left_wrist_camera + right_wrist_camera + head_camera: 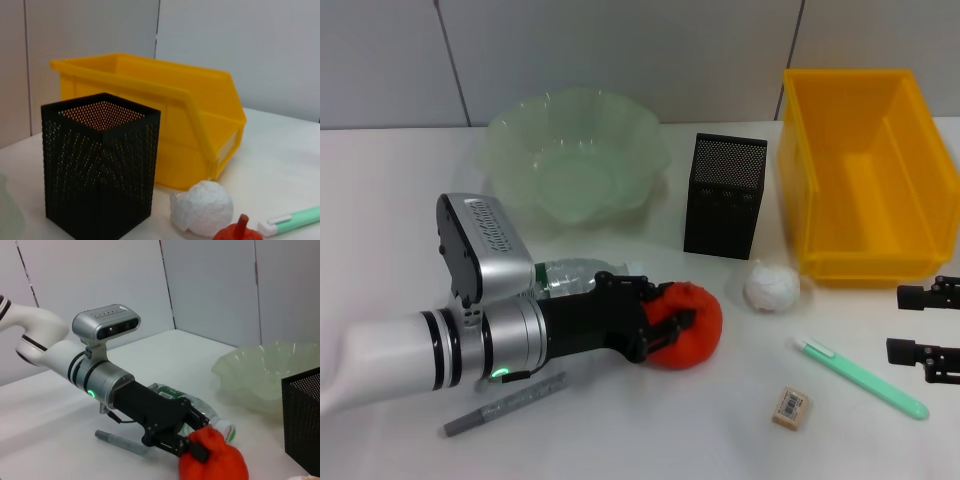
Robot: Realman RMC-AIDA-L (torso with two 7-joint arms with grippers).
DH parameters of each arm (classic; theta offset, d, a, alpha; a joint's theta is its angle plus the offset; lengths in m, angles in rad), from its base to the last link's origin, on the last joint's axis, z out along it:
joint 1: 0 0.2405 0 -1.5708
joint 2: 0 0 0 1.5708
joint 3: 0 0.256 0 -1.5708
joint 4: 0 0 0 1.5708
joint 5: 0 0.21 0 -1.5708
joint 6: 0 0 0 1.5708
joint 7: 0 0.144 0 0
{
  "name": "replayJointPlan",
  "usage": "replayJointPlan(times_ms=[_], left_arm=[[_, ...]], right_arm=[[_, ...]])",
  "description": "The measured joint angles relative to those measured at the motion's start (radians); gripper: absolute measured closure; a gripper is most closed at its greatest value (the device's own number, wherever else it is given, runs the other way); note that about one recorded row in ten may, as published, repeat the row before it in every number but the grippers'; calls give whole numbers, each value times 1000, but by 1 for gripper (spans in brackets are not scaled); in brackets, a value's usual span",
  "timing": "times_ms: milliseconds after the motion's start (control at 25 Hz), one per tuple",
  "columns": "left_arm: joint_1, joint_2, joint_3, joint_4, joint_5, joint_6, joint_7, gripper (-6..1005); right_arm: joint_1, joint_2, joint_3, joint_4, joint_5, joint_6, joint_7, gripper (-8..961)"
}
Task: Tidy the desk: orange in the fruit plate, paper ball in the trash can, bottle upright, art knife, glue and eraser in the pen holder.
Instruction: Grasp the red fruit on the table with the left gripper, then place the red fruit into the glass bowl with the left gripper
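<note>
My left gripper (678,322) is shut on the orange (698,325), which rests on the table; the same shows in the right wrist view (216,462). The bottle (570,274) lies on its side behind the left wrist. The glue (505,405) lies in front of the left arm. The paper ball (772,286) sits in front of the trash can (865,170). The art knife (860,378) and the eraser (791,408) lie at the front right. The pen holder (724,195) stands between the fruit plate (578,155) and the trash can. My right gripper (925,325) is open, at the right edge.
The wall runs close behind the fruit plate and the trash can. In the left wrist view the pen holder (100,165), the trash can (165,115) and the paper ball (202,207) stand ahead of the orange's stem (242,223).
</note>
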Motion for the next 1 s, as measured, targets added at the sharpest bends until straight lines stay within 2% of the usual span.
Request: replayJointPlan(times_ms=[200,280,400,440,480,560,600,720,760,800,1000], left_arm=[[8,0,-14,-2,0,28,20,625],[38,3,-36,17,-1,136,28,686],[38,3,-36,17,-1,136,28,778],[71,8,-60,85,-1,233,-26,809],[90,7,-79,145,-2,271,-73,815],[90,7,-79,145,-2,271,-73,827],[103,5,-104,210,-8,302,-130,832],[103,5,-104,210,-8,302,-130,850],[93,7,-123,267,-39,300,-203,856],[60,7,-121,322,-99,204,-264,865],[49,6,-119,329,-111,169,-271,908]], right_arm=[[-1,0,0,3,2,1,-1,256],[-3,0,0,3,3,-1,-1,256],[-5,0,0,3,4,-4,-1,256],[-6,0,0,3,5,-5,-1,256],[-7,0,0,4,5,-7,1,256],[-7,1,0,4,5,-7,2,256],[-8,3,0,4,5,-7,3,257],[-11,9,0,3,5,-7,3,257],[-12,12,0,4,5,-8,3,257],[-12,12,0,4,5,-8,3,257],[-7,22,-2,7,5,-8,-1,255]])
